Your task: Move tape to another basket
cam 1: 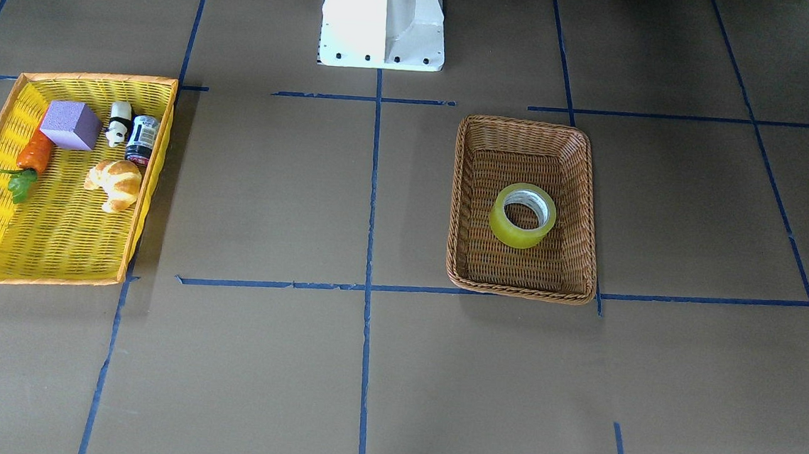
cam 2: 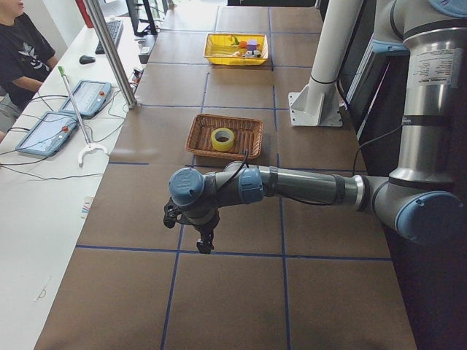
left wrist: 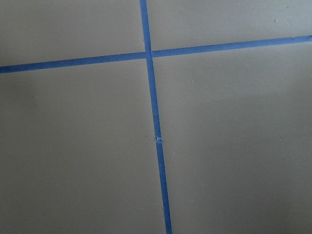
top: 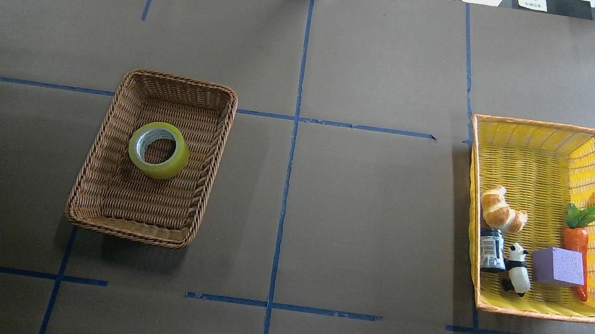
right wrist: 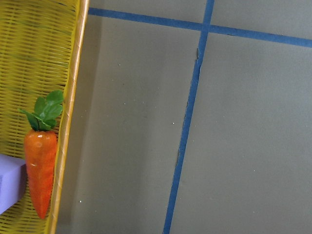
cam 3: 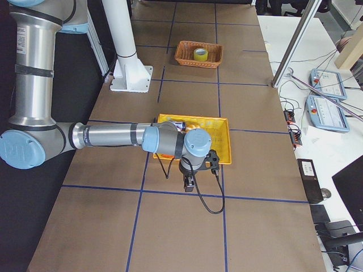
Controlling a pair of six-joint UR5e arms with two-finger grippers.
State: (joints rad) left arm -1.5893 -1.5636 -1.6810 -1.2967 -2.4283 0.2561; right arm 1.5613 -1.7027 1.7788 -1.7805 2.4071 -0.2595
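Observation:
The yellow-green tape (cam 1: pixel 514 232) lies flat in the brown wicker basket (cam 1: pixel 520 283); both also show in the overhead view, tape (top: pixel 162 171) and basket (top: pixel 107 125). My left gripper (cam 2: pixel 198 239) hangs over bare table, well short of the basket (cam 2: pixel 201 133) and tape (cam 2: pixel 222 138). My right gripper (cam 3: pixel 189 181) hangs just beside the yellow mesh basket (cam 3: pixel 224 141), far from the tape (cam 3: pixel 200 54). Both grippers show only in the side views, and both are wide open. Neither holds anything that I can see.
The yellow mesh basket (top: pixel 535 152) holds a croissant (top: pixel 501 210), a dark can (top: pixel 492 250), a panda figure (top: pixel 517 269), a purple block (top: pixel 557 266) and a carrot (right wrist: pixel 40 168). The robot's white base (cam 1: pixel 383 19) stands at the table's edge. An operator sits at a side desk (cam 2: pixel 18 51).

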